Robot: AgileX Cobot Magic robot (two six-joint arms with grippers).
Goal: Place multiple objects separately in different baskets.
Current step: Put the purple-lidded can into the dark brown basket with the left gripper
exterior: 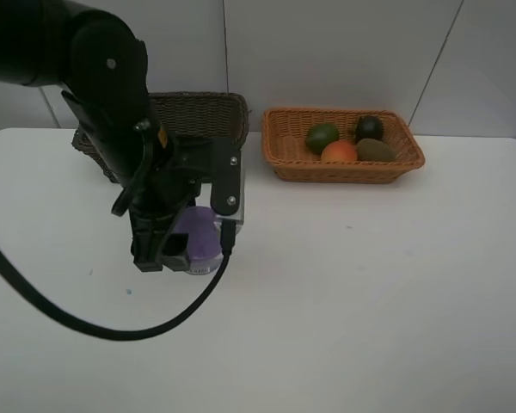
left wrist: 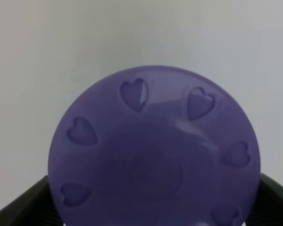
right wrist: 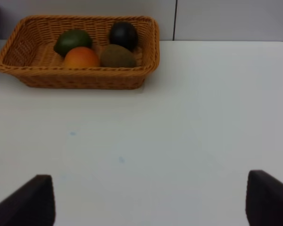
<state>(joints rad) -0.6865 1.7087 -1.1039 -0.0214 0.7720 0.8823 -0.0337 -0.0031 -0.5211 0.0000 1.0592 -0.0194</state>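
Note:
My left gripper [exterior: 185,249] is shut on the purple-lidded jar [exterior: 199,232] low over the table, left of centre. In the left wrist view the heart-embossed purple lid [left wrist: 151,141] fills the frame, with a dark finger against each side. The dark brown basket [exterior: 215,99] stands behind the left arm, its inside hidden. The light orange basket [exterior: 344,172] at the back holds the lime [exterior: 322,136], peach [exterior: 339,152], mangosteen [exterior: 369,127] and kiwi [exterior: 376,150]. My right gripper [right wrist: 151,197] is open and empty, facing that basket [right wrist: 80,77]. The marker, eraser and bottle are out of view.
The white table [exterior: 370,301] spreads to the front and right. A tiled wall [exterior: 344,52] rises just behind both baskets. The left arm's black cable [exterior: 112,331] loops over the table in front of the gripper.

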